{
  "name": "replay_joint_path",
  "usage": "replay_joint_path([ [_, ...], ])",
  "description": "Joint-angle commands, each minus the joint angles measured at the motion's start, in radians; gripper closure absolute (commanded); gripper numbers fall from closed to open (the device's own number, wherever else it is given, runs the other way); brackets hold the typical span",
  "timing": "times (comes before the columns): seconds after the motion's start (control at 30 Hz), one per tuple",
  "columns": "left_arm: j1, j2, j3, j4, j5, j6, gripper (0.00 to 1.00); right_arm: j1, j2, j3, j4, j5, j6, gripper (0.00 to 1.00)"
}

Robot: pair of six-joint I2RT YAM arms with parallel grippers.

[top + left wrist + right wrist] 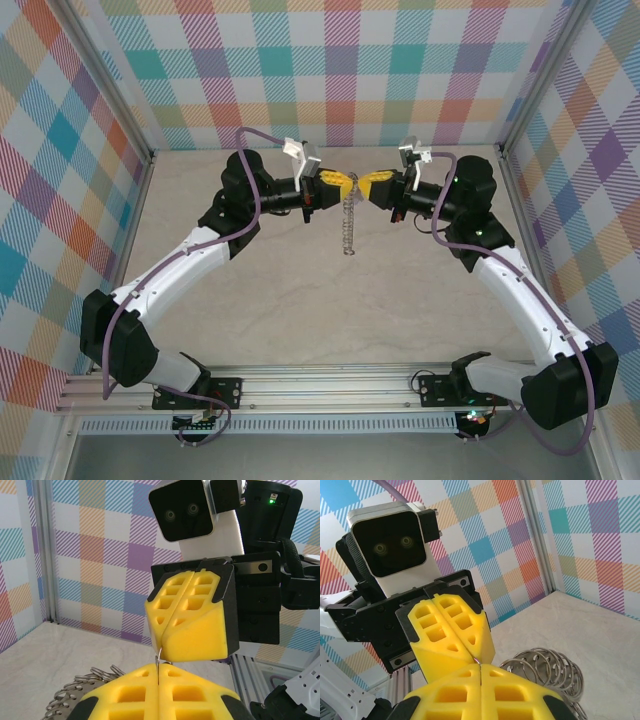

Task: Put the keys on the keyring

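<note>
While both arms meet tip to tip above the table [250, 290], the left pincer [340, 183] is clenched on a thin wire of the keyring [348, 226], whose bumpy grey loop dangles just below the touching tips. Facing it, the right pincer [372, 184] is clamped tight too. A tiny pale fleck at its tip is the keyring's thin wire. Threading seems in hand. The next move likely needs a fine slide along the wire without either grip slipping.

Top cam overhead, wrist cams [182, 512] close, face-to-face, sharing keyring [75, 692]
</note>
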Motion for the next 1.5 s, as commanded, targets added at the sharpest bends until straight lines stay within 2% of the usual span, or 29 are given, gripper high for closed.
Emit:
replay_joint_path([
  [0.0,-0.018,-0.024,0.019,0.081,0.038,-0.017,1.00,-0.019,0.010,0.002,0.035,0.035,0.003,1.00],
  [0.83,-0.018,-0.043,-0.021,0.177,-0.023,-0.059,1.00,-0.045,-0.005,-0.071,0.035,-0.015,0.049,1.00],
  [1.13,-0.018,-0.042,-0.028,0.191,-0.014,-0.065,1.00,-0.045,0.028,-0.051,0.068,-0.089,0.094,1.00],
  [1.47,-0.019,-0.034,-0.032,0.184,0.002,-0.066,1.00,-0.045,0.056,0.006,0.109,-0.086,0.127,1.00],
])
